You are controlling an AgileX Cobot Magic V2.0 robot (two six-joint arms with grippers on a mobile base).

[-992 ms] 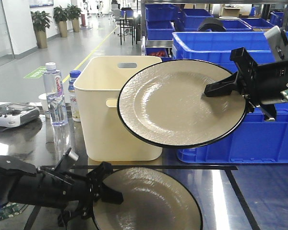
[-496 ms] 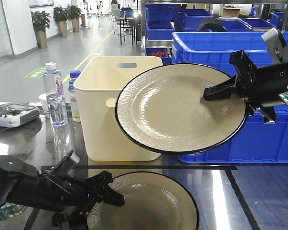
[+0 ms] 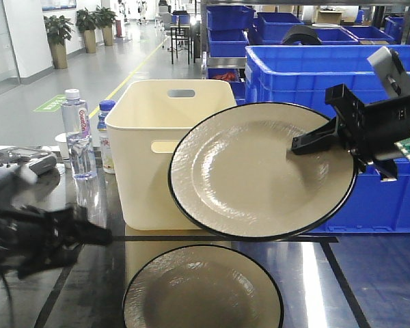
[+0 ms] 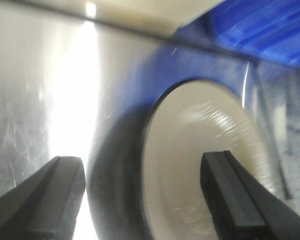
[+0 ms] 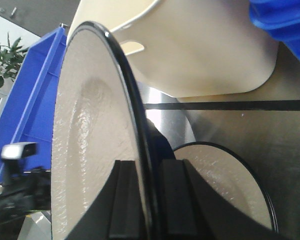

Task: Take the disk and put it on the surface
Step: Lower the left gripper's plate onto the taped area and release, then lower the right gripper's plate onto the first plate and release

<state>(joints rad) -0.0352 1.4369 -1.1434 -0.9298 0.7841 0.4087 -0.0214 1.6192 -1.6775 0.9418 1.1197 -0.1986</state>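
Observation:
One cream disk with a black rim (image 3: 201, 290) lies flat on the dark glossy surface (image 3: 369, 287); the left wrist view shows it as the lying disk (image 4: 200, 165). My left gripper (image 4: 140, 162) is open, raised above the table and well clear of the disk. In the front view the left gripper (image 3: 89, 236) is a blur left of the disk. A second disk (image 3: 260, 171) hangs tilted in the air, and my right gripper (image 3: 307, 142) is shut on its right rim. In the right wrist view the right gripper (image 5: 147, 170) pinches the held disk (image 5: 95, 130) edge-on, above the lying disk (image 5: 220, 180).
A cream bin (image 3: 164, 157) stands behind the lying disk, past a black tape line (image 3: 294, 239). Blue crates (image 3: 307, 68) fill the back right. Two water bottles (image 3: 77, 137) and a grey remote controller (image 3: 17, 160) sit at the left.
My left gripper has let go of the lying disk and pulled back to the left. The held disk has sunk slightly in the right gripper.

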